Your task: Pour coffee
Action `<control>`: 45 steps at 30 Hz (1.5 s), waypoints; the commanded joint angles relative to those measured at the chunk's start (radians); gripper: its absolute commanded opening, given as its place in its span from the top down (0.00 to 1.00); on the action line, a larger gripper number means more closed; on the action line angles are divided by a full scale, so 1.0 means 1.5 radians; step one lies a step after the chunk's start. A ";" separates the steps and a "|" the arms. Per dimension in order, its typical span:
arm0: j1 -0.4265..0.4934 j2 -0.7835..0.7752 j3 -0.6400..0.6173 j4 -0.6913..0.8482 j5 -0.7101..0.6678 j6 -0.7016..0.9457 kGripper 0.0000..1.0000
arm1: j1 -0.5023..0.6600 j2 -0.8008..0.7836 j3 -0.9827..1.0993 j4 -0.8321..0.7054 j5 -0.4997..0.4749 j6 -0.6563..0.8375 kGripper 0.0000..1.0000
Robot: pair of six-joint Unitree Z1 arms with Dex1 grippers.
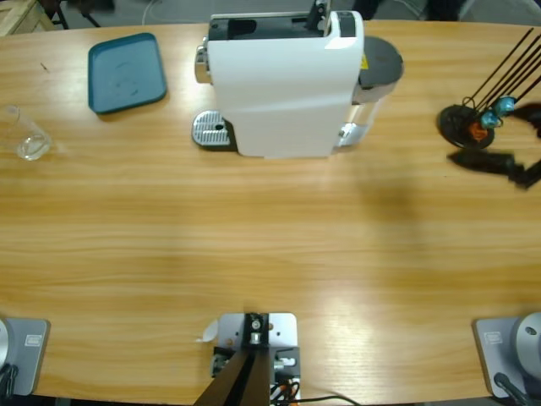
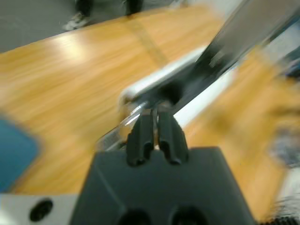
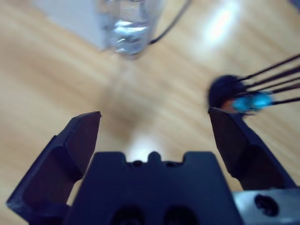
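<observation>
White coffee machine (image 1: 283,85), one glass (image 1: 25,135), one tray (image 1: 127,72)

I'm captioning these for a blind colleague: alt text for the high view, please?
A white coffee machine stands at the far middle of a wooden table. A teal tray and a clear glass lie to its left, a black capsule rack to its right.

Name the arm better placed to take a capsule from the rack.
Right. The right tool is open, with the rack and a blue capsule just ahead of it. The left tool is shut, and its view shows no rack.
</observation>
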 commanded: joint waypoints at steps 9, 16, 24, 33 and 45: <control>-0.056 -0.155 0.279 0.048 0.196 0.159 0.00 | -0.322 0.018 0.180 -0.286 -0.022 0.117 0.24; -0.060 -0.151 0.262 0.052 0.193 0.159 0.00 | -0.337 0.115 0.274 -0.460 0.039 0.116 0.32; -0.064 -0.144 0.239 0.052 0.193 0.158 0.00 | -0.360 0.206 0.305 -0.583 0.047 0.083 0.40; -0.073 -0.137 0.241 0.052 0.193 0.157 0.00 | -0.392 0.229 0.313 -0.635 0.056 0.053 0.53; -0.087 -0.128 0.236 0.052 0.193 0.157 0.00 | -0.402 0.243 0.316 -0.651 0.076 0.035 0.65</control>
